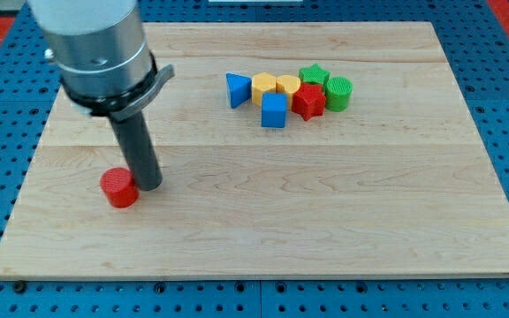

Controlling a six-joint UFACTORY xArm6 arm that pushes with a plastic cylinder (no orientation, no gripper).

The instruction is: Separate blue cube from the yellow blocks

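Note:
The blue cube [274, 111] sits in a cluster near the view's top centre. It touches two yellow blocks just above it: a yellow hexagon-like block [263, 86] and a yellow heart-shaped block [287, 85]. A blue triangular block [237, 89] lies left of the yellow ones. A red star [307, 102] is right of the blue cube. My tip [149, 185] rests on the board far to the lower left of the cluster, right beside a red cylinder [119, 188].
A green star [313, 75] and a green cylinder [338, 93] close the cluster's right side. The wooden board [325, 212] lies on a blue pegboard. The arm's grey body [95, 44] hangs over the board's upper left.

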